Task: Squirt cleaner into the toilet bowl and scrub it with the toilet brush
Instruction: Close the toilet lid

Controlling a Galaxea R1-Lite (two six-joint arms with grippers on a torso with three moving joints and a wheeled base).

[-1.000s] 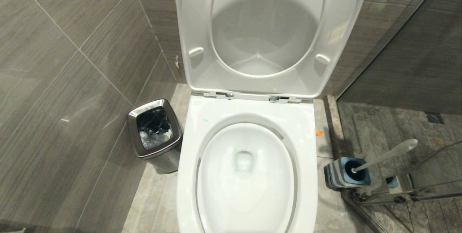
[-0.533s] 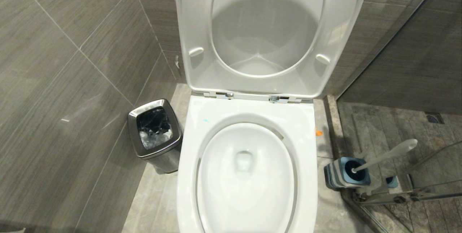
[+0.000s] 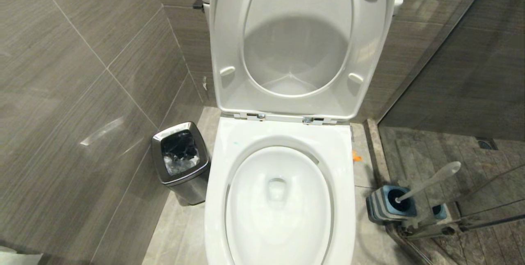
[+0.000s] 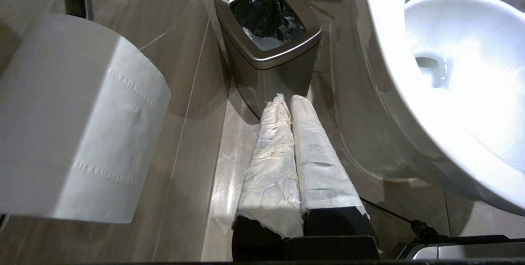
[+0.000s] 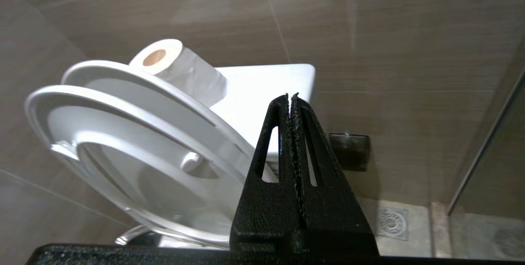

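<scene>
Grey-tiled bathroom, toilet brush point(image 3: 426, 181) only overhead, spare roll point(image 5: 176, 68) only right wrist

One toilet bowl point(image 3: 221, 183), one toilet brush point(image 3: 430, 181), one bin point(image 3: 180, 162), two paper rolls point(image 4: 82, 117)

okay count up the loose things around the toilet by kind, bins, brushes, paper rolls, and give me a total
Square steel bin: 1
White-handled toilet brush in blue-grey holder: 1
White toilet paper rolls: 2, one wall-mounted, one on the cistern
Total: 4

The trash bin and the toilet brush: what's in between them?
The toilet bowl stands between them in the head view: steel bin on its left, toilet brush in its blue holder on its right.
</scene>
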